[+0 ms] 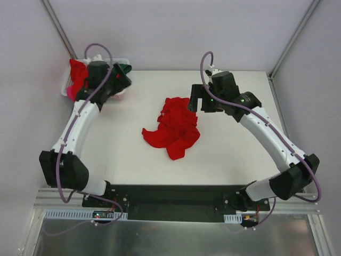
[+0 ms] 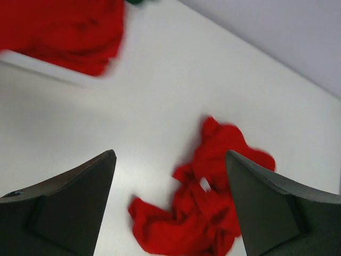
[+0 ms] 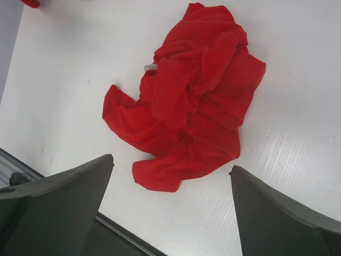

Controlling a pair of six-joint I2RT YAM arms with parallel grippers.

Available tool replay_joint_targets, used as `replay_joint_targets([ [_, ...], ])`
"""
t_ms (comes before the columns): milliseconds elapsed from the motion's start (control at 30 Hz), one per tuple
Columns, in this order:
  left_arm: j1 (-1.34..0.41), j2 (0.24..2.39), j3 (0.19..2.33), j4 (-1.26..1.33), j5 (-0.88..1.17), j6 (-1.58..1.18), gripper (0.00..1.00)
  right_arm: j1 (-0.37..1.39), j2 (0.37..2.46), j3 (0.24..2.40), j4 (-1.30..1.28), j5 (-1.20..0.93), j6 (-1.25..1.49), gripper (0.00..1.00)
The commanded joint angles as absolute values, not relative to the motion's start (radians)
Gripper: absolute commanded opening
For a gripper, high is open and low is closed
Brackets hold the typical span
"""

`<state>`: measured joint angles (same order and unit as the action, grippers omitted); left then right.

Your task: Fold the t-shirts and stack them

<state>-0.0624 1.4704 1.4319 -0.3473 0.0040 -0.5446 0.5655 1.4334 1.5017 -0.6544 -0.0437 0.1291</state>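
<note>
From above, a white bench (image 1: 122, 154) stands against pale grey walls (image 1: 176, 32). A crumpled red t-shirt (image 1: 175, 127) lies mid-bench. More red cloth (image 1: 78, 72) and a dark green shirt (image 1: 124, 69) sit at the white basket (image 1: 65, 84) in the far left corner.

Left wrist: the left fingers (image 2: 69, 208) stand wide apart and empty with the t-shirt beyond them.

Right wrist: the right fingers (image 3: 58, 197) are spread and empty, with the t-shirt beyond them.

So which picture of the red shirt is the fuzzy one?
Left wrist view: blurry, the crumpled red t-shirt and the red cloth in the top corner look smeared. Right wrist view: sharp, folds show clearly. Top view: even light, hardly any shadows.
</note>
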Motion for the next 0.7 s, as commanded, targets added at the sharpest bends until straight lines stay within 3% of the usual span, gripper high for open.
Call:
replay_joint_targets([
  [0, -0.268, 1.312, 1.237, -0.322, 0.006, -0.671, 0.82, 0.561, 1.43, 1.508, -0.67, 0.037, 0.132, 0.96],
  [100, -0.38, 1.279, 1.035, -0.22, 0.02, -0.77, 0.79, 0.558, 1.43, 1.493, -0.695, 0.069, 0.132, 0.96],
  [200, -0.457, 1.314, 0.979, -0.186, 0.035, -0.798, 0.74, 0.558, 1.42, 1.451, -0.667, 0.071, 0.135, 0.96],
  [400, -0.474, 1.316, 0.893, -0.158, 0.061, -0.856, 0.68, 0.558, 1.463, 1.436, -0.632, -0.074, 0.19, 0.96],
  [667, -0.474, 1.275, 0.851, -0.137, 0.032, -0.838, 0.68, 0.56, 1.463, 1.442, -0.614, -0.052, 0.209, 0.97],
])
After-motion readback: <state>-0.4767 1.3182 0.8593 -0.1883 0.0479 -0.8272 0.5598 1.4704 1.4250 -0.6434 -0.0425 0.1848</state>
